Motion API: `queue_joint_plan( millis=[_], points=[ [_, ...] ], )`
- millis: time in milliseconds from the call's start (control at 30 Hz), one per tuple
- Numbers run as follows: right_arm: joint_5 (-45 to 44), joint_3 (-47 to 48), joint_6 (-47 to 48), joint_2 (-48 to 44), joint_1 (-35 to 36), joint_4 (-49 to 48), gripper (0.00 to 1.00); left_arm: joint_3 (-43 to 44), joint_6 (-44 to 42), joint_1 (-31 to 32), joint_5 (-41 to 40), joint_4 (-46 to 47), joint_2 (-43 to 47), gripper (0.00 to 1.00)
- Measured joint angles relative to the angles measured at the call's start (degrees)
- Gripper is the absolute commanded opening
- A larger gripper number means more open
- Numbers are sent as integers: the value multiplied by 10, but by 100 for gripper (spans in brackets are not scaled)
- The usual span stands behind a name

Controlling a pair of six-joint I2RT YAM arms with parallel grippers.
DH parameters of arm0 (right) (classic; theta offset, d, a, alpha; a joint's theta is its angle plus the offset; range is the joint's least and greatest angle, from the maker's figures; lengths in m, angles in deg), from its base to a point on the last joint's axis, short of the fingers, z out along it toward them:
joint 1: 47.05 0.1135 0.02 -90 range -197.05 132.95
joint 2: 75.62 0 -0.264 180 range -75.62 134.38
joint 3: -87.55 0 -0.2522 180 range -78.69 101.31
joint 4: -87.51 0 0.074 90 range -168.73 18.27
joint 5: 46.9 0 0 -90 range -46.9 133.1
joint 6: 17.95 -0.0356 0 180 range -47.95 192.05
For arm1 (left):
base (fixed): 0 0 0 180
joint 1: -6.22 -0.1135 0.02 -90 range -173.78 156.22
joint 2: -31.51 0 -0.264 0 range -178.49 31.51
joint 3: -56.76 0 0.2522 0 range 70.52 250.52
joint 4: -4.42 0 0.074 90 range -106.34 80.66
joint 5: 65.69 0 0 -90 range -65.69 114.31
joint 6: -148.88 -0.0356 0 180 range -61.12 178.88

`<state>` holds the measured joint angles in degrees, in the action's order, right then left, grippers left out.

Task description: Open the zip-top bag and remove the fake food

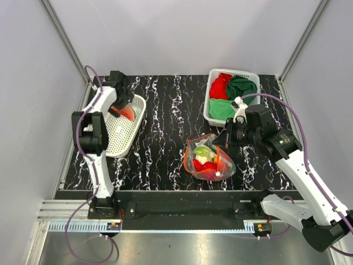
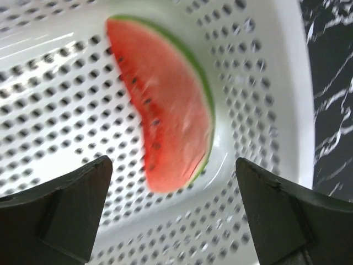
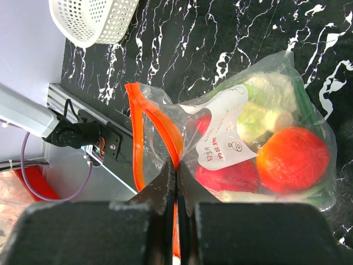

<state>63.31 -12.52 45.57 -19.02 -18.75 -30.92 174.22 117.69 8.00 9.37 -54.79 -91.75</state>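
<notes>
1. The right tool is pressed together on one lip of the orange zip strip of the zip-top bag. The pinch is narrow and the plastic is thin, so I judge the lip could slide out. The mouth would then sag shut.
2. Nothing pins the bag down. A pull on the strip could drag or tip the whole bag across the desk, and the fake food could roll out instead of being lifted out.
3. The left tool is spread wide and holds nothing. It hangs low over the watermelon slice, which lies in the white basket. A careless sideways move could clip the basket wall and shove the basket.
4. The bag lies near the middle of the desk, in the right tool's grip and well apart from the left tool. A red round fruit, a pale cabbage and other pieces sit inside, just beyond the right tool's tips.
</notes>
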Motion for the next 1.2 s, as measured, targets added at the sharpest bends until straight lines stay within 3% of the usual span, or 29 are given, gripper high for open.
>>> queue_joint_plan(
  millis=[233, 467, 567, 733, 933, 1100, 1200],
  points=[
    [0, -10, 0, -1, 0, -17, 0, -116, -77, 39, 65, -3, 203, 81],
    [-6, -14, -12, 6, 0, -32, 0, -188, -134, 247, 162, 39, 409, 56],
    [-6, -14, -21, 16, 0, -38, 0, -238, -140, 311, 193, 59, 475, 50],
    [-2, -14, -39, 22, 0, -58, 0, -282, -172, 405, 208, 81, 504, 41],
    [7, -17, -62, 32, 0, -78, 0, -291, -225, 500, 229, 108, 473, 31],
    [10, -28, -79, 28, 0, -92, 0, -291, -262, 539, 255, 124, 413, 33],
    [12, -33, -88, 25, 0, -101, 0, -292, -278, 542, 270, 125, 390, 45]
  ],
)
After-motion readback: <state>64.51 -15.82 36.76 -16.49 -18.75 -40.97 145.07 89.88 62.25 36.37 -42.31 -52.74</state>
